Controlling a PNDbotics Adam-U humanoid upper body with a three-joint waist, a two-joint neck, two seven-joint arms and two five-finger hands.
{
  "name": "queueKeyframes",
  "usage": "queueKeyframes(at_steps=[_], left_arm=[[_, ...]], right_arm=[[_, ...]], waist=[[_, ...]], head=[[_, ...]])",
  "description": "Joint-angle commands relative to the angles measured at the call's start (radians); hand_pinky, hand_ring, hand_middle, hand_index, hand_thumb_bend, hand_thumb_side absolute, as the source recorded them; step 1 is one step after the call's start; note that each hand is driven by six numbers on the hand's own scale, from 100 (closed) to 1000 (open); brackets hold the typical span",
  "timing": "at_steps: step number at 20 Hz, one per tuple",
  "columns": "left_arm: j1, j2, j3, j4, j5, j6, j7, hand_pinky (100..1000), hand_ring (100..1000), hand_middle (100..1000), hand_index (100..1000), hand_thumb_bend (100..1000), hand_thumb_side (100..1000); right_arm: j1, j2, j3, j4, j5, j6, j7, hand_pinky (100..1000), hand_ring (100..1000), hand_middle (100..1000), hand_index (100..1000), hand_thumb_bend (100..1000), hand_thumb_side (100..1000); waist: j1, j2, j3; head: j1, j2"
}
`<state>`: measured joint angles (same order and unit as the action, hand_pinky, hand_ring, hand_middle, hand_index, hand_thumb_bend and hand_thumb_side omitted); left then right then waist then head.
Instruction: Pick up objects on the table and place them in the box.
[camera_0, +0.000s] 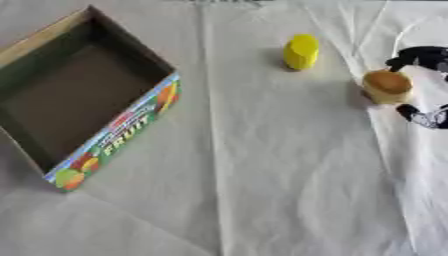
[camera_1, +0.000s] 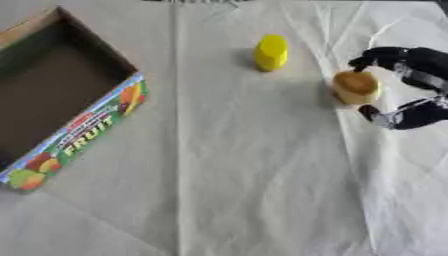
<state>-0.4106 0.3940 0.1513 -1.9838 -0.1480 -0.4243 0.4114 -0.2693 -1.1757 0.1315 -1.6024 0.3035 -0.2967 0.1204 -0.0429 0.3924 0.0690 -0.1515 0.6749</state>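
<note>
A: Box (camera_0: 131, 117) sits at the left of the table (camera_1: 254, 190), open side up, turned at an angle. Nothing visible inside, only a dark floor. The near wall carries a fruit print and the word FRUIT.

B: Noted. Table covering?

A: White cloth (camera_0: 289, 190), creased, with a long fold running down the middle.

B: Objects outside the box?

A: Two. A yellow piece (camera_1: 271, 51), rounded and standing upright, at the upper middle of the cloth. A tan, cup-like piece (camera_1: 355, 87) with a darker orange-brown top, to the right of the yellow one and slightly nearer. They stand near each other but apart. Both are well apart from the box.

B: Hands?

A: Only the right hand (camera_1: 418, 65) shows, coming in from the right edge, black with silver parts. One finger or thumb tip (camera_1: 361, 62) is at the far side of the tan piece, another tip (camera_1: 371, 112) at its near side. The hand is spread around the piece, curled toward it.

B: Pinching it?

A: Both tips look just beside it. I cannot tell whether they touch. The piece stands on the cloth.

B: Left hand?

A: Does not show in either view.
</note>
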Motion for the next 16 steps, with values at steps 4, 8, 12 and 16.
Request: queueKeyframes(at_steps=[4, 8, 12, 16], left_arm=[[-0.007, 0.007, -0.001, -0.016, 0.009, 0.001, -0.007, 789, 789, 789, 862, 100, 289], [-0.008, 0.005, -0.003, -0.016, 0.012, 0.001, -0.011, 789, 790, 789, 862, 100, 292], [-0.009, 0.004, -0.002, -0.016, 0.013, 0.001, -0.012, 789, 790, 790, 862, 100, 297], [-0.01, 0.004, -0.003, -0.016, 0.015, 0.001, -0.014, 789, 790, 790, 863, 100, 299]], right_arm=[[-0.02, -0.017, -0.003, 0.016, -0.005, 0.018, -0.004, 926, 1000, 812, 952, 244, 332], [-0.027, -0.013, -0.005, 0.021, 0.01, 0.029, -0.019, 933, 1000, 828, 948, 264, 366], [-0.028, -0.013, -0.014, 0.02, 0.055, 0.036, -0.049, 953, 1000, 862, 944, 332, 415], [-0.032, -0.011, -0.012, 0.026, 0.095, 0.04, -0.067, 955, 1000, 873, 944, 363, 442]], waist=[[0.003, -0.016, 0.002], [0.004, -0.014, 0.003], [0.004, -0.011, 0.002], [0.004, -0.01, 0.004]], head=[[-0.005, -0.015], [-0.005, -0.017], [-0.004, -0.019], [-0.005, -0.021]])
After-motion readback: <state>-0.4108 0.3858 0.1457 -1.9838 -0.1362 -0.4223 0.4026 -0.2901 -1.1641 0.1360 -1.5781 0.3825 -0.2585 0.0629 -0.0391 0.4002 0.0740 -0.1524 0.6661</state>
